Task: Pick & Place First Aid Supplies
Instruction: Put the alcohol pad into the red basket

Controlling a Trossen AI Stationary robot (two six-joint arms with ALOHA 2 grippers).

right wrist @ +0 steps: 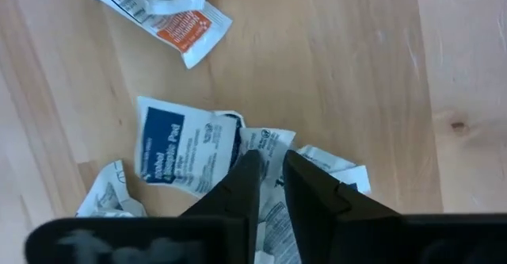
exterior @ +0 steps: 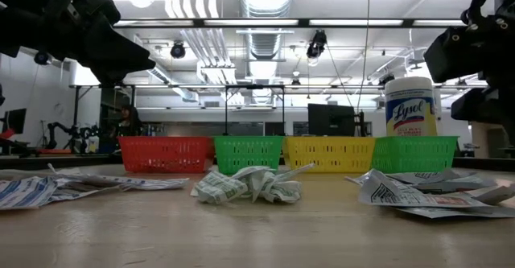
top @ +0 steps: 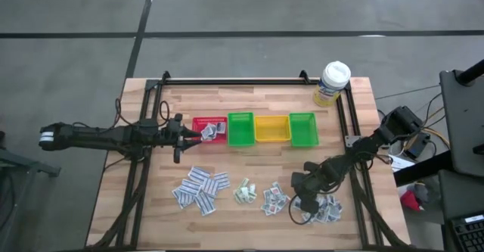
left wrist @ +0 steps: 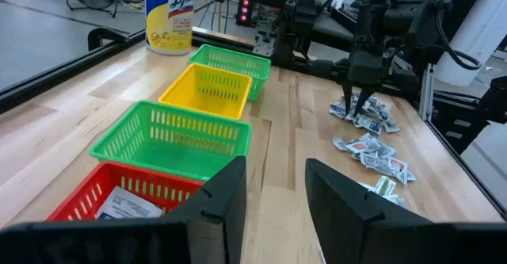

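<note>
Small white first aid packets lie in piles along the table's near part: a left pile (top: 200, 189), a small crumpled pile (top: 244, 191), a third pile (top: 274, 199) and a right pile (top: 324, 209). My right gripper (top: 306, 204) points steeply down into the right pile and is shut on one packet (right wrist: 268, 139). Next to that packet lies a blue-printed packet (right wrist: 178, 153). My left gripper (top: 198, 133) hovers level and open over the red bin (top: 209, 129), nothing between its fingers (left wrist: 226, 193). The red bin holds a few packets. My right gripper pinches a white packet by its crumpled end (right wrist: 269, 135) between its two fingers. The fingers (right wrist: 245, 177) come from above, pointing steeply down. The packet still lies among the other packets of the pile on the table.
A row of bins stands across the table's middle: red, green (top: 240, 129), yellow (top: 271, 129) and green (top: 302, 129). A white-capped bottle (top: 333, 83) with a yellow label stands at the far right corner. A packet with orange print (right wrist: 178, 18) lies apart from the pile.
</note>
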